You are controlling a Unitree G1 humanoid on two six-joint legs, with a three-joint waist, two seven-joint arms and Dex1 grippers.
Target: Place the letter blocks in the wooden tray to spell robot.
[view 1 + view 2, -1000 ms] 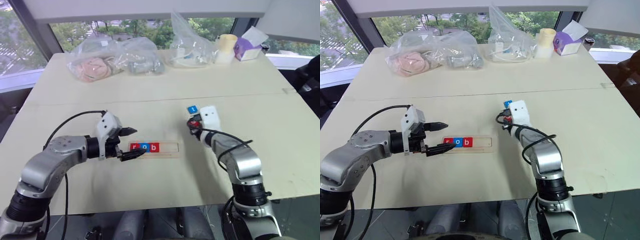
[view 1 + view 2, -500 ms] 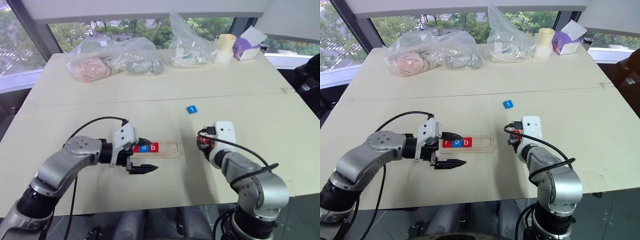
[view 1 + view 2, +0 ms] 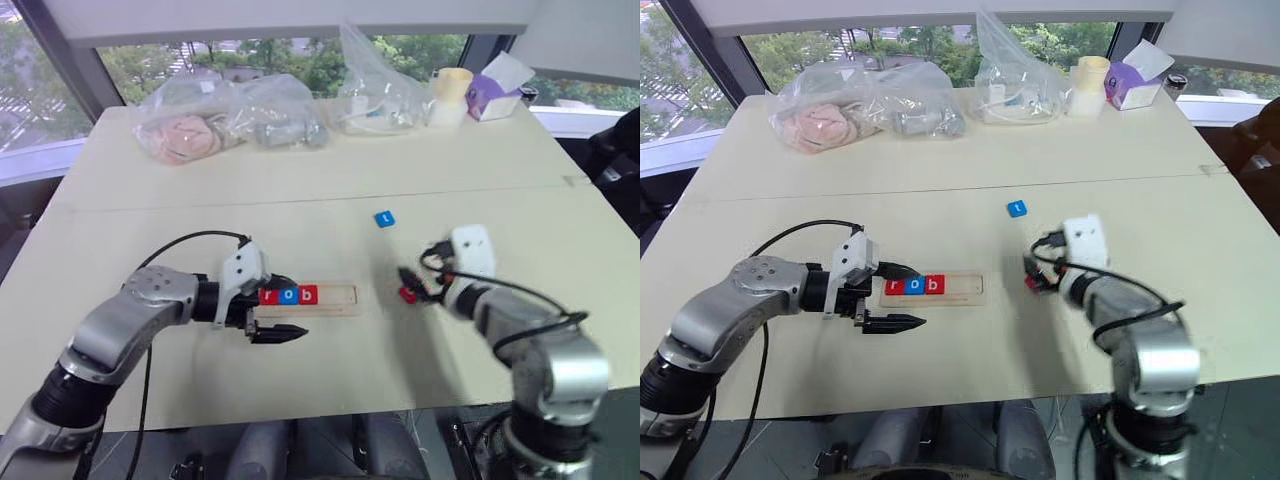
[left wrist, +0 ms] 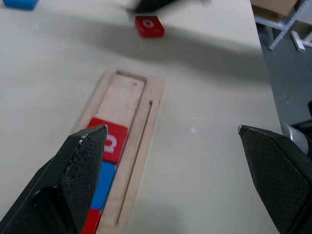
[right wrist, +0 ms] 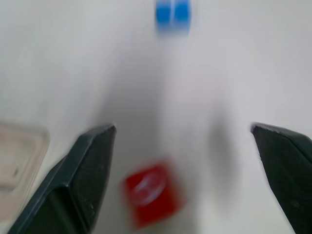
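Red tile (image 5: pixel 152 194) on table btwn open right gripper (image 5: pixel 187 178) fingers.

The tray (image 4: pixel 127 141) was pale bare wood, the table (image 3: pixel 300 180) matt, the bags (image 3: pixel 230 118) glossy clear plastic.

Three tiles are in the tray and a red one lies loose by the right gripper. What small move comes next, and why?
Probably close the open right gripper on the red tile lying on the table between its fingers; the wooden tray already reads r, o, b.

A pale table (image 3: pixel 330 200) carries the wooden tray (image 3: pixel 335 296), two loose tiles and bags.
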